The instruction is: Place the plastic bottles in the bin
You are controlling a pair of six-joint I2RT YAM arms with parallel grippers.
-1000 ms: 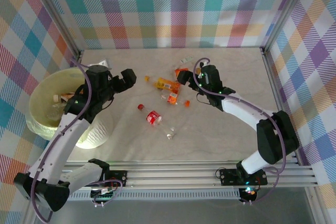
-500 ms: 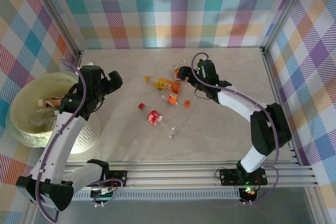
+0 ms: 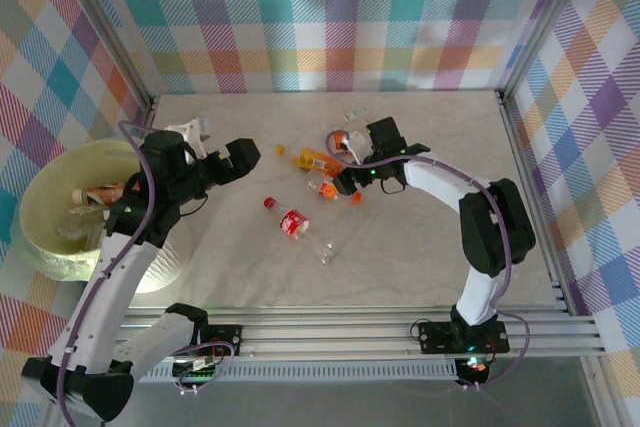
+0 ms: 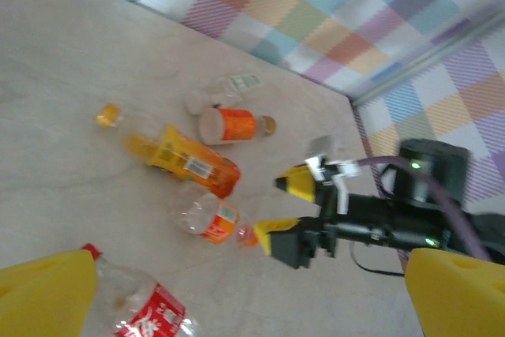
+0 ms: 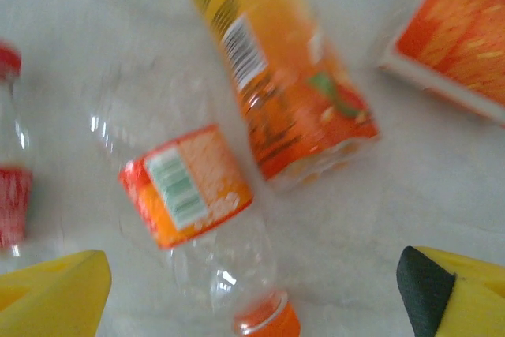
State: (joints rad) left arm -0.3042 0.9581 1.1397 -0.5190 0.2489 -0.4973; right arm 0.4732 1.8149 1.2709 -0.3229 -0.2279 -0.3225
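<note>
While my right pincer [image 5: 248, 278] hangs apart over the orange-label bottle [image 5: 185, 183] at lower centre, I should straddle its waist before clamping.

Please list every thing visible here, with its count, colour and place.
table: one, pale grey, under everything
walls: checked, many colours, around table
bin: one, pale yellow, table's left edge
bottles in bin: count unclear, orange and clear
yellow bottle: one, yellow-orange, lying mid-table
clear bottle: one, orange label and cap, beside yellow bottle
red-label bottle: one, clear, red cap, closest to front edge
tub: one, white and orange, beyond yellow bottle
small bottle: one, clear, farthest back
left gripper: one, open, empty, right of bin
right gripper: one, open, yellow fingertips, above clear bottle
</note>
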